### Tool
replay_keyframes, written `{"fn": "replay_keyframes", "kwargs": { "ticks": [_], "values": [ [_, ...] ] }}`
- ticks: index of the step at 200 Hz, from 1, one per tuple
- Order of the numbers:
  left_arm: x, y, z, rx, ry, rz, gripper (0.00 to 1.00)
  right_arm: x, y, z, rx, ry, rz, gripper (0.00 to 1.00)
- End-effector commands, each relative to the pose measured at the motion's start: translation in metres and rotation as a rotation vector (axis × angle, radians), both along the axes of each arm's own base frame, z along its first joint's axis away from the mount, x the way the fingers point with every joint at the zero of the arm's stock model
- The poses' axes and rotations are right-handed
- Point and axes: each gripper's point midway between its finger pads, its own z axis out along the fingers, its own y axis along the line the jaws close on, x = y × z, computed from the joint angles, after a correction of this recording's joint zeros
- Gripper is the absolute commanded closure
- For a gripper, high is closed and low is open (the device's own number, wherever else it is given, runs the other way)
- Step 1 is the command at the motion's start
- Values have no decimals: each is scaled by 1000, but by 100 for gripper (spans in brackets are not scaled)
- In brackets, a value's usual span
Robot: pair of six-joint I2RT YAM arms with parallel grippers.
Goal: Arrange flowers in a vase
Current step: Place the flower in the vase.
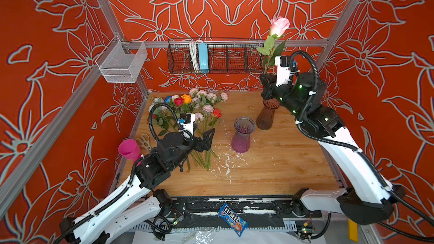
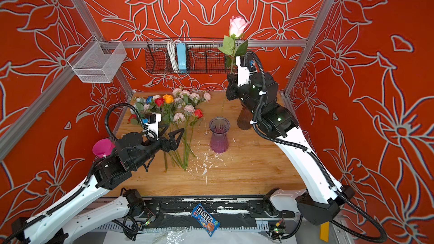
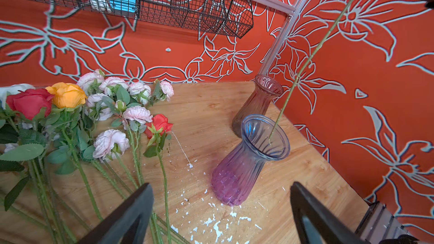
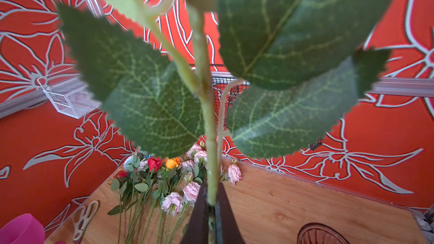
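Wooden table [image 1: 281, 172]: work surface, flecked with white chips near its middle. Right gripper [image 4: 211, 198]: raised over the far right, clenched on the stem of the pink rose [image 1: 279, 26] just below its leaves. Left gripper [image 1: 207, 140]: released, jaws wide and empty, hovering above the near ends of the loose flowers [image 1: 187, 106]. These lie in a heap at far left, blooms to the far side, stems pointing near. Pink rose: bloom uppermost, long axis nearly upright and leaning slightly, bare stem [image 3: 312, 55] running down and left from the right gripper to the mouth of the purple vase [image 3: 246, 160]; whether the tip is already below the rim cannot be told. Purple vase: upright, mid-table, empty otherwise, below and left of the right gripper; the right arm alone carries the stem, so a straight lowering looks to be the next move. Brown vase [image 1: 266, 116]: upright, far right, just beside the purple one. Pink cup [image 1: 129, 149], scissors [image 1: 145, 140]: left edge.
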Motion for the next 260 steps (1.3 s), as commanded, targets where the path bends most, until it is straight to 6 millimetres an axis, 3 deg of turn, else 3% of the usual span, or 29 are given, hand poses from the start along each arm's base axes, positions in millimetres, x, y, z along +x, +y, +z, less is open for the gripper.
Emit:
{"fn": "replay_keyframes", "kwargs": {
  "ticks": [1,59,91,128,159,190,194,217,260],
  "values": [
    [-1,3,-3,-13,10,19,9,5,2,-6,-24,10,-1,100],
    [8,-4,-29,10,63,26,8,14,30,-140,6,285,83,98],
    [12,-9,-37,29,90,25,8,10,33,-177,19,358,97,90],
    [19,-16,-45,35,115,24,8,2,29,-186,25,380,96,63],
    [27,-20,-53,57,138,41,8,-9,19,-185,42,376,81,59],
    [38,-26,-58,68,175,61,8,-18,6,-183,30,392,42,46],
    [42,-29,-68,86,202,64,8,-19,4,-183,26,399,33,44],
    [51,-33,-77,100,258,87,8,-25,-4,-185,12,430,8,37],
    [69,-26,-94,82,354,142,8,-43,-16,-183,-2,458,-1,33]
  ]
}}
